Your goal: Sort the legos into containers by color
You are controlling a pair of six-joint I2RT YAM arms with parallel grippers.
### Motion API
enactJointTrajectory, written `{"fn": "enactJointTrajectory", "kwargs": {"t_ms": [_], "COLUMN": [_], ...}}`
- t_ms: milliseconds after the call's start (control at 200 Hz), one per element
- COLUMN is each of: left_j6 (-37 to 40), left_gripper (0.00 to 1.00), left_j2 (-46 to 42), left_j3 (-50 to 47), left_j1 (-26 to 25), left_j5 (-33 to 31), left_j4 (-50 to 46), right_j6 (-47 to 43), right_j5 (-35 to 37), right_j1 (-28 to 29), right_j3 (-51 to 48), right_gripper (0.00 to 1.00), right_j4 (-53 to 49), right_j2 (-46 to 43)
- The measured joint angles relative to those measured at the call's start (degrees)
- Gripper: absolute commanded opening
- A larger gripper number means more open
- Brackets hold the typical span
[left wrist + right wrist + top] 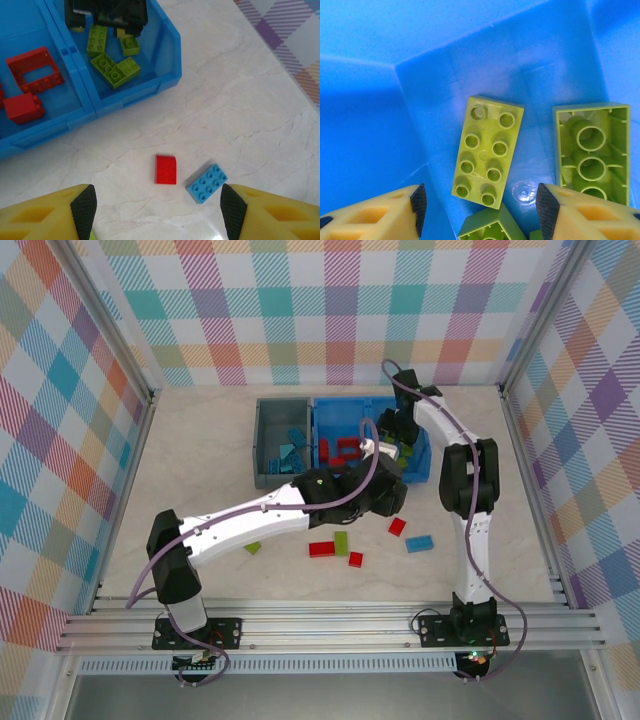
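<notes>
Left gripper (158,207): open, jaws wide apart with nothing between them; it hovers above the table (200,450), in front of the blue bin (167,60).
Right gripper (480,202): open, lowered into the blue bin's right compartment, with 1 finger on each side of a lime brick (487,150).
Lime brick: lies studs up on the compartment floor, touching neither finger.
Second lime brick (591,152): lies hollow side up, just beside the first.
Blue bin, left compartment: holds a red frame (34,71) and a red block (22,107).
Grey bin (262,435): stands against the blue bin's left side and holds light blue legos (290,450).
Loose legos on the table: 6 in the top view (3 red, 2 lime, 1 light blue).
Below the left gripper: a small red brick (166,169) and a light blue brick (206,183), close together but not touching.
</notes>
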Motion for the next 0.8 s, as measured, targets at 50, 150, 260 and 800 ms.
{"fn": "enactJointTrajectory", "kwargs": {"t_ms": [50,150,260,800], "left_j6": [-0.02,-0.09,-0.17,17.57], "left_gripper": [0.68,0.68,0.68,0.73], "left_j2": [-0.17,-0.68,-0.74,22.80], "left_j3": [-0.96,-3.26,-4.90,5.95], "left_j1": [-0.26,-0.52,-0.50,-1.62], "left_j5": [0.00,0.26,1.81,15.54], "left_j4": [0.00,-0.07,-0.09,1.33], "right_j6": [-0.48,-1.51,-2.21,1.55], "right_j5": [0.00,0.37,1.49,-0.22], "right_j1": [0.04,0.55,1.68,2.32], "right_j3": [-0.57,-3.41,-8.76,-44.30], "right_gripper": [0.60,0.59,0.59,0.85], "right_j4": [0.17,0.26,1.60,-2.78], "right_j2": [-1.42,-7.58,-19.63,-91.10]}}
